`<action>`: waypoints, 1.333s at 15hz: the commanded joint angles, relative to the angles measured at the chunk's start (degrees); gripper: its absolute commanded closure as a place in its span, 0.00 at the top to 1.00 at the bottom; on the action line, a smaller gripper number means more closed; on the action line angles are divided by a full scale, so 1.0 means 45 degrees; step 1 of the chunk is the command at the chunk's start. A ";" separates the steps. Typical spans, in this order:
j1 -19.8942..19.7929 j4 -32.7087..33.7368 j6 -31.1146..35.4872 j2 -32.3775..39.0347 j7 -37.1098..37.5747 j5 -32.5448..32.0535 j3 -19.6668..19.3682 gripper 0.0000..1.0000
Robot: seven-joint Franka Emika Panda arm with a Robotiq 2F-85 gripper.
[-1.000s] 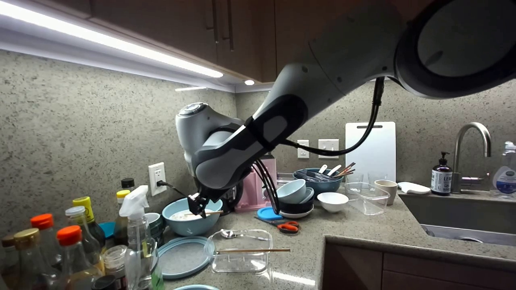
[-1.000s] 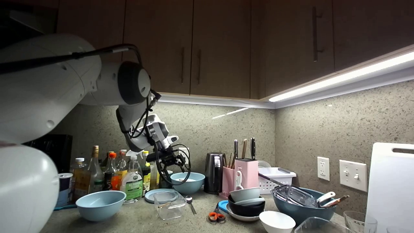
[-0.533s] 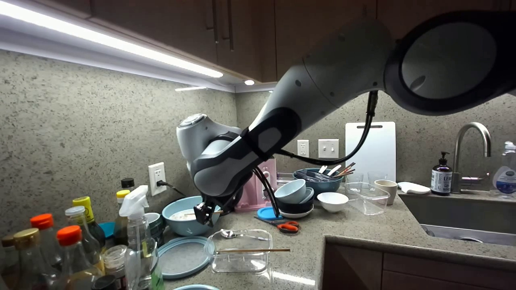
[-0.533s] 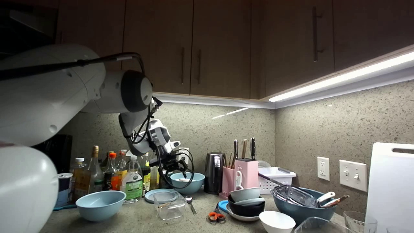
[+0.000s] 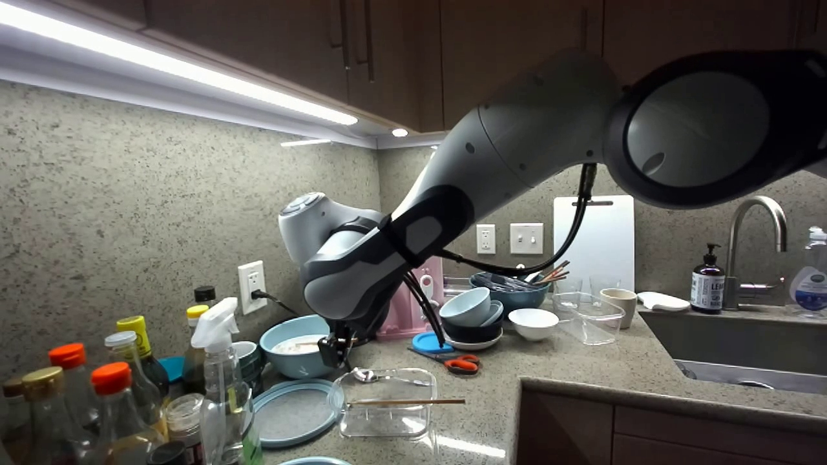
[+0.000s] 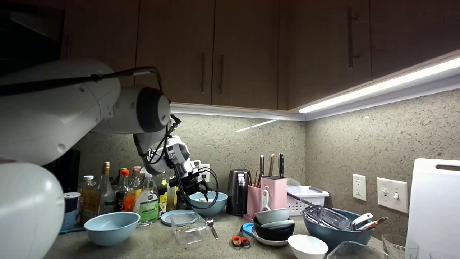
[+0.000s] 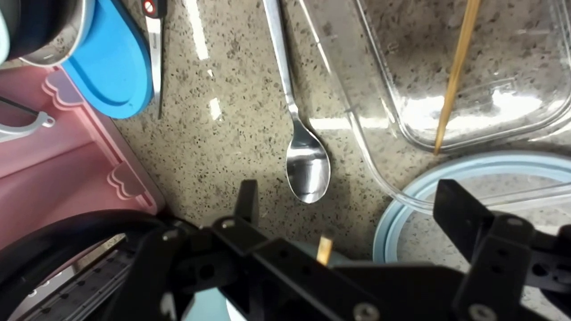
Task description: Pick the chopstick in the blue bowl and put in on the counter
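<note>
The chopstick [image 7: 324,250] is being cradled by the blue bowl [image 5: 293,363], left of centre in an exterior view. Nothing is being gripped by the end effector [image 7: 348,200], spread wide low in the wrist view. Pick-up and placing on the surface [image 5: 555,355] are seemingly both being awaited.

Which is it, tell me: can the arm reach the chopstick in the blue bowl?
Likely yes: the hand is open; in the wrist view one end of the chopstick shows between its fingers, nothing seen blocking it, though depth is unclear.
</note>
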 commanded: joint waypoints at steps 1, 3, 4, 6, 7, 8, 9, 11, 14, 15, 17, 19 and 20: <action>0.0015 0.0236 0.0255 0.0222 -0.0122 0.0100 -0.0019 1.00; -0.0049 0.0366 0.0909 0.0363 -0.0001 0.0205 0.0045 1.00; -0.0080 0.0414 0.1198 0.0391 -0.0019 0.0302 0.0101 1.00; -0.0034 0.0539 0.1779 0.0469 0.0121 0.0346 0.0045 1.00; -0.0015 0.0584 0.1969 0.0500 0.0148 0.0369 0.0018 0.75; 0.0013 0.0628 0.2101 0.0533 0.0137 0.0360 -0.0020 0.73; 0.0026 0.0643 0.2156 0.0553 0.0115 0.0371 -0.0032 0.67; 0.0009 0.0614 0.2204 0.0529 0.0057 0.0463 0.0031 0.53; -0.0155 0.0338 0.2273 0.0324 -0.0025 0.0315 0.0386 0.34; -0.0052 0.0317 0.2314 0.0316 0.0190 0.0147 0.0279 0.69; -0.0001 0.0503 0.2052 0.0434 0.0061 0.0081 0.0229 0.73; 0.0004 0.0503 0.2061 0.0437 0.0062 0.0081 0.0229 0.58; 0.0002 0.0503 0.2060 0.0438 0.0062 0.0081 0.0228 0.91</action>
